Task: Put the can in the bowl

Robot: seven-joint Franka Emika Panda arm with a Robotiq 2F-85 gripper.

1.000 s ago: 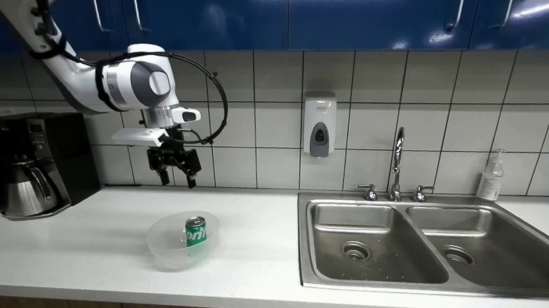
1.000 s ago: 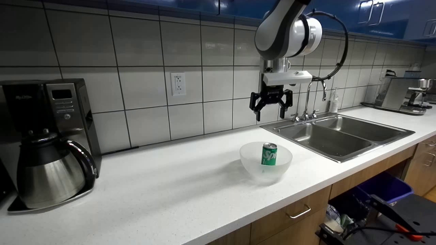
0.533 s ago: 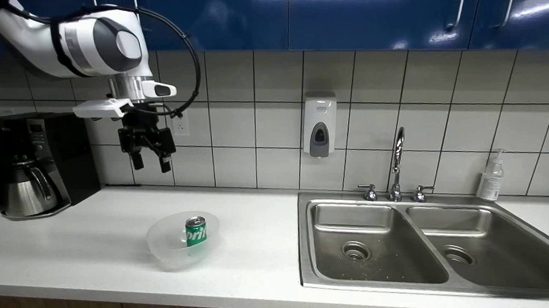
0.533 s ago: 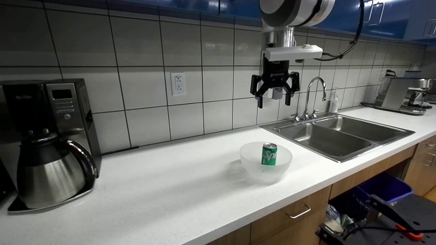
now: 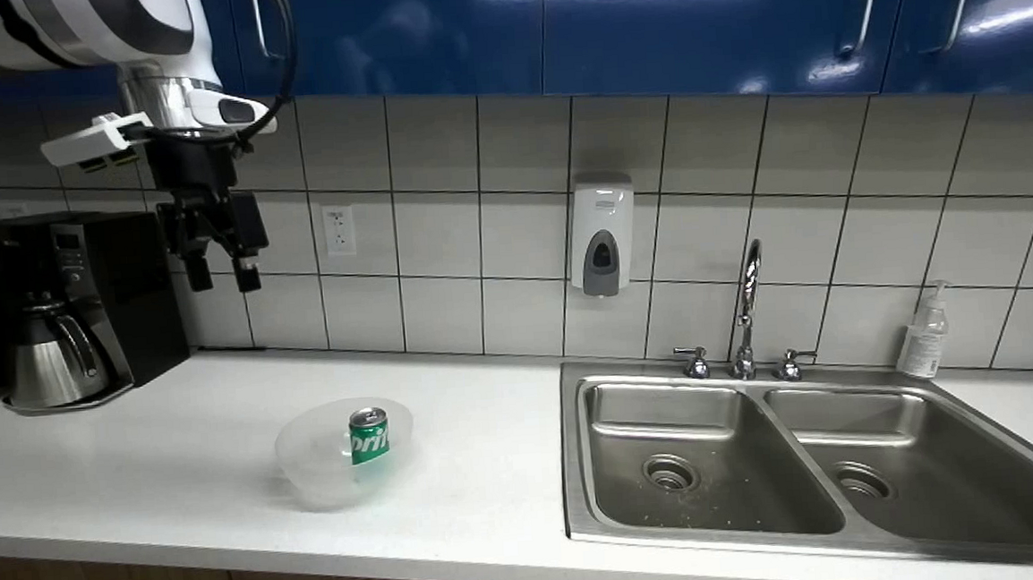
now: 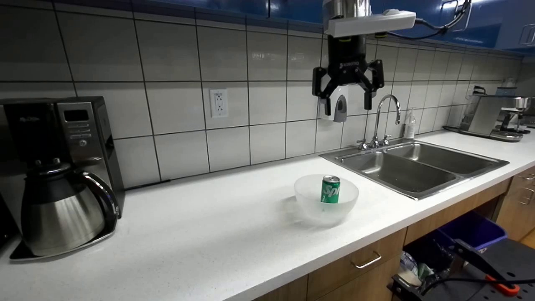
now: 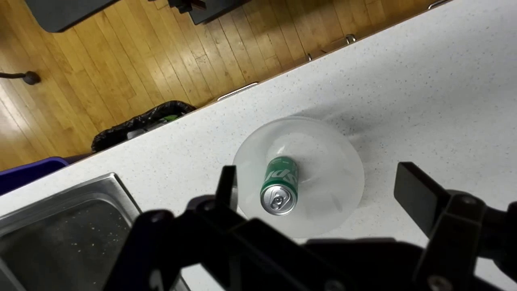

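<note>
A long white surface [image 5: 474, 472] spans the scene, and a double steel sink [image 5: 576, 457] is set into it, reaching from near the back edge toward the front. A dark coffee maker [image 5: 100, 297] stands by the back edge. The pincer [image 6: 347, 109] hangs high above the surface, its two fingers spread well apart. A translucent whitish bowl [image 6: 326, 215] rests nearer the front edge than the back, between coffee maker and sink, and inside it stands the small green can [image 6: 330, 190], roughly upright, silvery top uppermost.
</note>
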